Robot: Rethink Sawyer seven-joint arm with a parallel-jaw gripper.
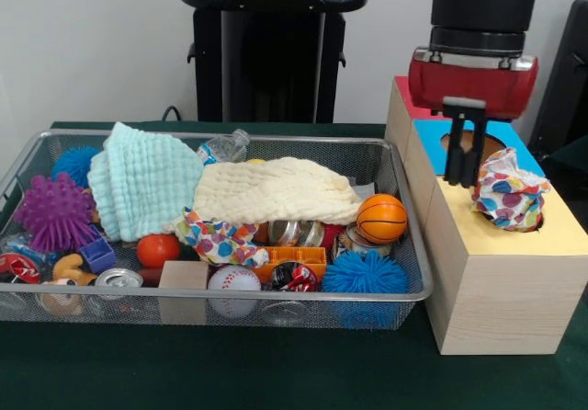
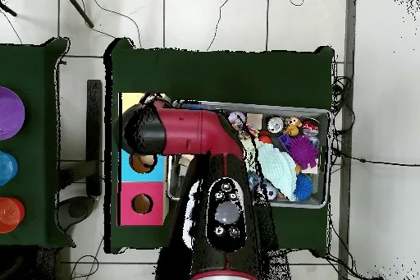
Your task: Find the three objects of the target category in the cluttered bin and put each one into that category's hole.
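Hovering fingers [image 1: 466, 166] slightly parted, empty, just beside spotted cloth [image 1: 508, 189] on box [image 1: 496, 281].

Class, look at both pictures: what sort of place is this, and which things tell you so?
Probably a robot test lab: a robot arm over a cloth-covered table, a wire bin of mixed toys, and a wooden sorting box.

You have one wire bin [image 1: 404, 292] and one wooden box [image 1: 496, 272] with three coloured sections. In the bin you can count two plain cloths, one mint [image 1: 142, 185] and one cream [image 1: 276, 191]. There are two polka-dot cloths: one in the bin [image 1: 216, 240], one on the box [image 1: 508, 189]. Spiky balls come to three: one purple [image 1: 53, 212] and two blue [image 1: 73, 164] [image 1: 366, 272]. Add one basketball [image 1: 381, 219], one baseball [image 1: 233, 279], one wooden block [image 1: 184, 276] and one plastic bottle [image 1: 225, 147].
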